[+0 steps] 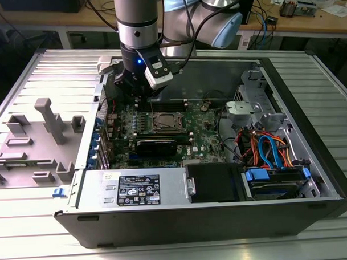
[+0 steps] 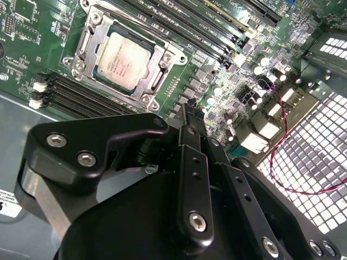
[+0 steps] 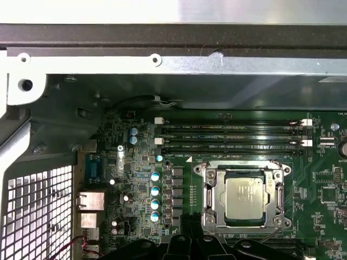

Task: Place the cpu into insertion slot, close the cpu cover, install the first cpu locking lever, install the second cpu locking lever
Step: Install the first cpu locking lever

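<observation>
The cpu (image 2: 122,56) is a pale silvery square lying flat in the insertion slot (image 2: 91,33) on the green motherboard; it also shows in the first wrist view (image 3: 245,197). The silver cpu cover (image 2: 158,69) lies down around it like a frame, its window showing the chip. In the exterior view the socket (image 1: 163,123) sits mid-board. My gripper (image 2: 190,115) hangs above the board beside the socket, toward the exterior view's left, touching nothing. Its black fingers (image 2: 193,162) meet at the tips and hold nothing. The gripper (image 1: 139,92) is apart from the cover.
Long black memory slots (image 3: 233,135) run along both sides of the socket. A long black card (image 1: 156,145) lies in front of it. A drive cage with orange and blue cables (image 1: 265,149) fills the case's right. Grey fixtures (image 1: 45,126) stand on the table at left.
</observation>
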